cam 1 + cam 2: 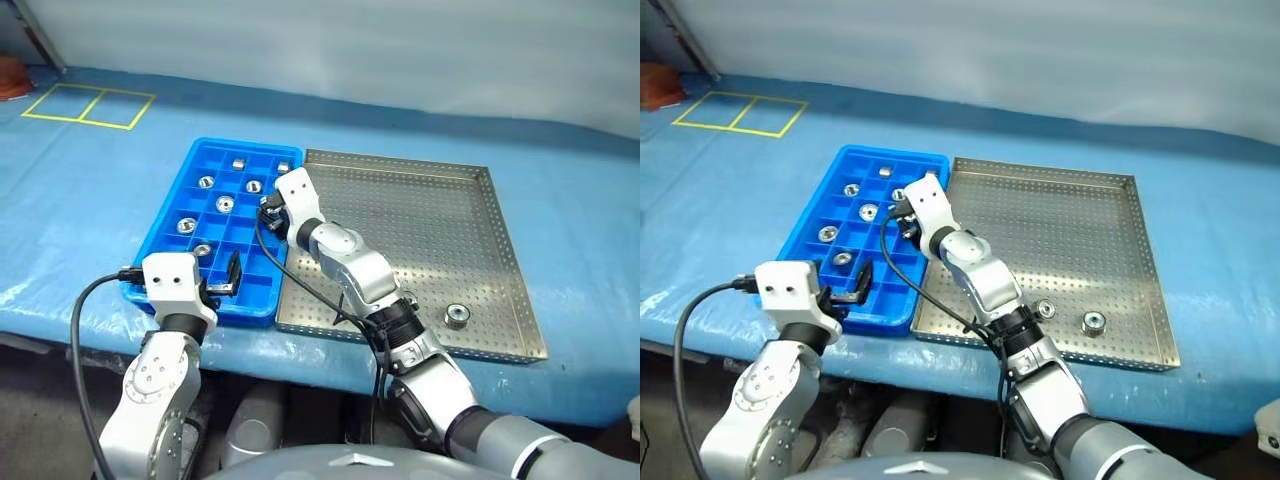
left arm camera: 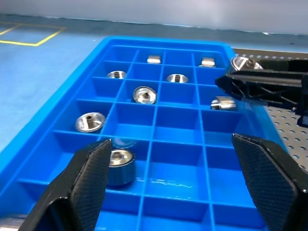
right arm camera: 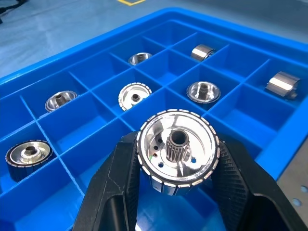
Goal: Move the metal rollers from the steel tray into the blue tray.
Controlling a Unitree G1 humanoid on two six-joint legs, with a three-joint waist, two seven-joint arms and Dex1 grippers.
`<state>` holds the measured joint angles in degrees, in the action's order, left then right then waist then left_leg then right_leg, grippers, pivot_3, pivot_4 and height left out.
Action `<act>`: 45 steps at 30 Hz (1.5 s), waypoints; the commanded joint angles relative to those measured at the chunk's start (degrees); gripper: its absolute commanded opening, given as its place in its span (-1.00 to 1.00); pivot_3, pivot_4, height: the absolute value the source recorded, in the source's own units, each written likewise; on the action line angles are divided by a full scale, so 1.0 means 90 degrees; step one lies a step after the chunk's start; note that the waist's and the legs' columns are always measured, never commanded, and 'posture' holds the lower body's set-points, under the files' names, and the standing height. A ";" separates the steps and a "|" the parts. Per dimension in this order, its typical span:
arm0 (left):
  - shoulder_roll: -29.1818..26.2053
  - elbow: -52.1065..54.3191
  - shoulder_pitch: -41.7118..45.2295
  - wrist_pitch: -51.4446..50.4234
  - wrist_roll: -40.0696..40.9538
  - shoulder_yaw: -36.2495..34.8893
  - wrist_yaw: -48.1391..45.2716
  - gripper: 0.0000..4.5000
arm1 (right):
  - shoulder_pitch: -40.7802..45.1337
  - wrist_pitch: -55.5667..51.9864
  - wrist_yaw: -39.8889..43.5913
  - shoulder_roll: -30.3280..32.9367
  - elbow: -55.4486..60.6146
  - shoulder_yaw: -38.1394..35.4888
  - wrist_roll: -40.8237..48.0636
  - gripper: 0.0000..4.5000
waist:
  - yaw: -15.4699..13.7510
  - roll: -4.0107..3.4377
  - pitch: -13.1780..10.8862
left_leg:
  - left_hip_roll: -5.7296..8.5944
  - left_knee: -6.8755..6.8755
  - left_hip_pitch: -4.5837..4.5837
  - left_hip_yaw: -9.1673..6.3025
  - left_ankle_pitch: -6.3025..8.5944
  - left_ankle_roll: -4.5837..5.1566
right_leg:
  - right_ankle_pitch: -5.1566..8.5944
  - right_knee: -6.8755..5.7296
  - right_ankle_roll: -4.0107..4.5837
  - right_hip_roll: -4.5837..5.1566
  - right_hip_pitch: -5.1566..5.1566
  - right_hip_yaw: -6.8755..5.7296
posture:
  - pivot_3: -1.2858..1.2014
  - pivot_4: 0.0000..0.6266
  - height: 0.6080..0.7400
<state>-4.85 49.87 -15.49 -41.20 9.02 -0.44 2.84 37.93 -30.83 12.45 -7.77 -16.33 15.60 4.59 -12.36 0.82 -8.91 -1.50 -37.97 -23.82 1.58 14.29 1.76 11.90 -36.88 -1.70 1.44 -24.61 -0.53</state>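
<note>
Clamped in my right tool [image 3: 178, 166] is one metal roller [image 3: 178, 147], held over the right side of the blue tray [image 1: 165, 215]. Several more rollers [image 1: 225, 204] sit in its compartments. My left tool [image 2: 178, 185] stands apart at the tray's near edge. Two rollers [image 1: 1093, 322] lie near the front of the steel tray [image 1: 440, 215], right of it on the desk [image 1: 90, 200].
</note>
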 commanded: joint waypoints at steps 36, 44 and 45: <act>-0.0718 -0.1063 0.1667 -0.0377 0.0266 0.1280 -0.1482 0.93 | -0.1361 -0.3143 -0.0305 0.1480 0.4765 -0.0786 0.0115 0.99 | 0.0406 -0.0011 0.0013 | 0.0014 -0.0016 -0.0023 -0.0033 0.0000 -0.0005 | 0.0008 0.0007 0.0040 0.0012 0.0007 -0.0032 | 0.08 -0.52 1.00; -0.1500 -0.1201 0.1710 0.0151 0.0331 0.2054 -0.2642 0.93 | -0.2042 -0.5038 -0.0431 0.2130 0.6190 -0.1154 0.0109 0.99 | 0.1443 -0.0014 0.0012 | -0.0012 0.0009 0.0019 -0.0014 0.0000 -0.0005 | 0.0017 -0.0023 0.0055 -0.0010 0.0008 -0.0017 | 0.03 -0.52 1.00; -0.1681 -0.1182 0.1679 0.0220 0.0307 0.2197 -0.2820 0.93 | -0.2077 -0.5245 -0.0437 0.2090 0.6289 -0.1207 0.0145 0.99 | 0.1475 -0.0015 0.0012 | -0.0013 0.0008 0.0019 -0.0021 0.0000 -0.0005 | 0.0020 -0.0030 0.0061 -0.0021 0.0008 -0.0016 | 0.02 -0.52 1.00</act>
<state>-19.25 38.03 0.18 -40.95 11.87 17.79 -20.33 18.83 -75.96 8.71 11.37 36.96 5.64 5.09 0.91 0.68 -8.81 -1.61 -37.89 -23.60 1.37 14.29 1.71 12.12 -37.22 -1.11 1.17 -24.55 -0.64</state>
